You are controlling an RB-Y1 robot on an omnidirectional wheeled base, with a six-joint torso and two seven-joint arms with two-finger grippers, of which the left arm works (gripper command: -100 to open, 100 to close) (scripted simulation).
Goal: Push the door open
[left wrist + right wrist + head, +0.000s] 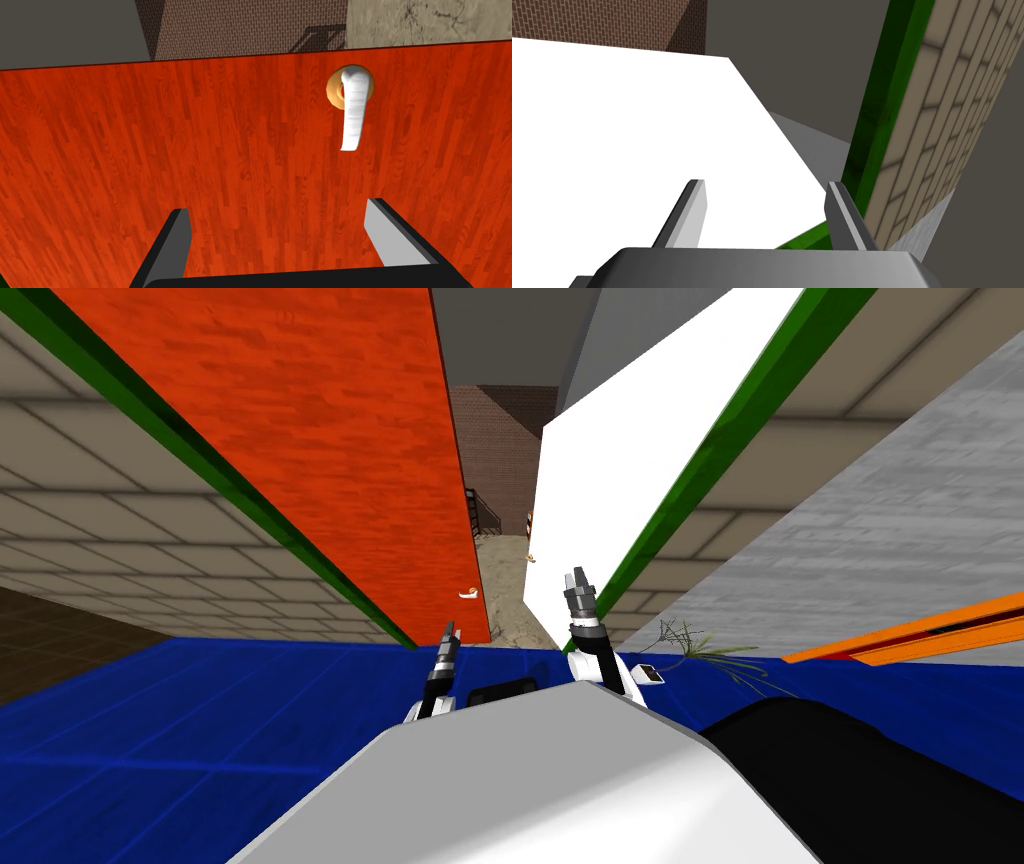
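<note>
Left gripper [277, 207] is spread wide, facing the red door [200, 140], with the door's white lever handle [353, 112] just beyond one finger. The right gripper [765, 183], also spread, points at the white door [637, 125] opposite the red door, a gap between them.

Red door [300, 438] and white door [620, 468] are cut off at top.

A wispy green plant [703, 646] rests on blue floor [200, 728].
</note>
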